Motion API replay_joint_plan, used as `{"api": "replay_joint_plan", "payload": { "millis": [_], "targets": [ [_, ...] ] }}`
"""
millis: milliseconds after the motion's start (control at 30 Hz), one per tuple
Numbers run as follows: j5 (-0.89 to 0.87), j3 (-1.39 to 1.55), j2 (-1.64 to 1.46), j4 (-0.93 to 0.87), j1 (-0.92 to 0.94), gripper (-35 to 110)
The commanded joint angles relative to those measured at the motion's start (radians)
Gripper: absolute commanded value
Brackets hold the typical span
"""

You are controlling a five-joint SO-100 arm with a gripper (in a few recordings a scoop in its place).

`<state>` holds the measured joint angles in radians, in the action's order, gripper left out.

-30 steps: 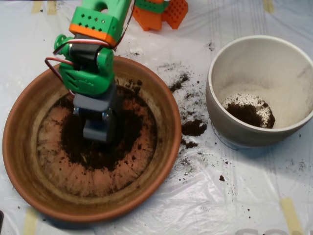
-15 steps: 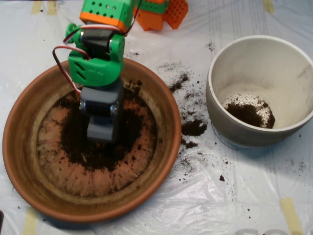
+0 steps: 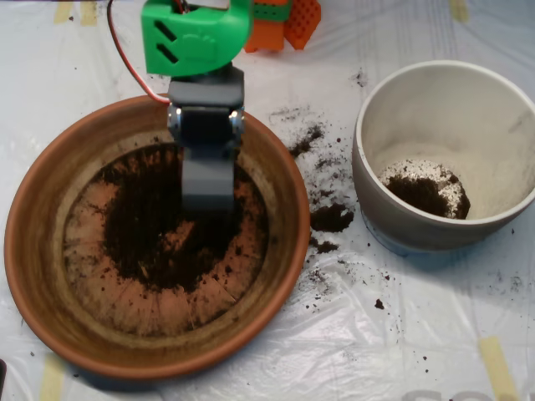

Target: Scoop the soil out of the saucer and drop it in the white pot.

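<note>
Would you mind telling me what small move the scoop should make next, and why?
Probably carry the scoop to the right, toward the white pot. It hangs over the saucer, above the soil, while the pot stands apart on the right with only a little soil at its bottom. Whether the scoop carries a load is unclear, so go gently.

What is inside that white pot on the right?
The white pot holds a small heap of dark soil at the bottom, dusted with pale specks. The rest of its floor looks bare and pale. Its near wall hides part of the inside.
</note>
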<state>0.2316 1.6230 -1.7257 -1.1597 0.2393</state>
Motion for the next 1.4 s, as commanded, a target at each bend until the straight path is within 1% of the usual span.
{"api": "replay_joint_plan", "payload": {
  "millis": [0, 167, 367, 867, 1033, 1100, 1167, 1367],
  "targets": [
    [0.005, -0.167, -0.121, -0.081, -0.051, -1],
    [0.000, -0.304, -0.126, -0.183, -0.149, -1],
    [-0.026, -0.408, -0.123, -0.227, -0.268, -1],
    [-0.089, -0.442, -0.098, -0.252, -0.647, -1],
    [-0.101, -0.436, -0.091, -0.255, -0.721, 0],
    [-0.109, -0.431, -0.087, -0.256, -0.726, 8],
    [-0.101, -0.419, -0.091, -0.256, -0.723, 22],
    [-0.078, -0.316, -0.149, -0.224, -0.698, 27]
  ]
}}
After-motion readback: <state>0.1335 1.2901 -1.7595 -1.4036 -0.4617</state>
